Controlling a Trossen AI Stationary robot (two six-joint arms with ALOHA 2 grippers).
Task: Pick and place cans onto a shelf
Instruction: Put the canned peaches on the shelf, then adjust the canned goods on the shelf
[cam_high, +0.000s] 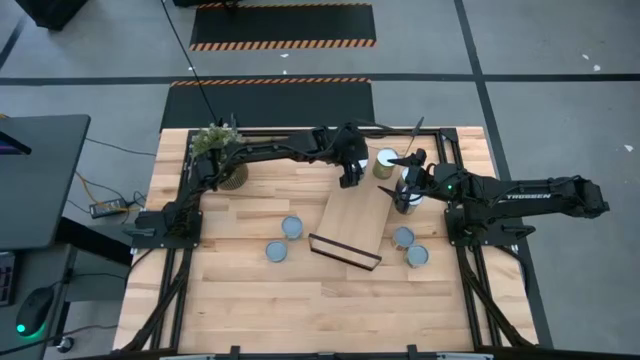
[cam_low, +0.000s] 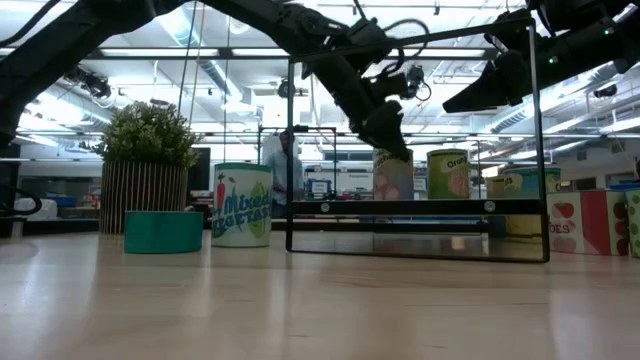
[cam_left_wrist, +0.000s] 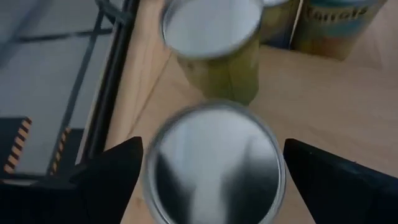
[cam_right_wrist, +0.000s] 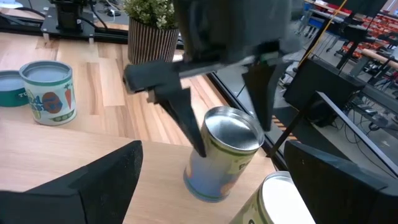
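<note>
- While the shelf (cam_high: 350, 225) lies slantwise mid-table with cans at its far end, the job looks to be part done: I see a green can standing on that end of the plank.
- The left gripper (cam_high: 349, 172) hangs at the shelf's far end. In its own wrist view the fingers (cam_left_wrist: 112, 180) stand apart, one on each side of a can top, and do not seem to be pressing on it.
- The right gripper (cam_high: 407, 187) waits just beside the shelf's far right corner with its jaws wide apart and nothing between them.
- The straddled can (cam_right_wrist: 222, 155) stands close by a black rail. I cannot tell whether it rests on the plank or on the tabletop next to it.
- The step in hand is therefore, by my judgement, either a grasp about to close or a release just made.
- If it is a grasp, the next move calls for closing squarely on the can's sides, then lifting clear of the neighbouring can (cam_left_wrist: 211, 37) close behind it.
- Four loose cans (cam_high: 292, 228) wait well apart on either side of the shelf's near end.
</note>
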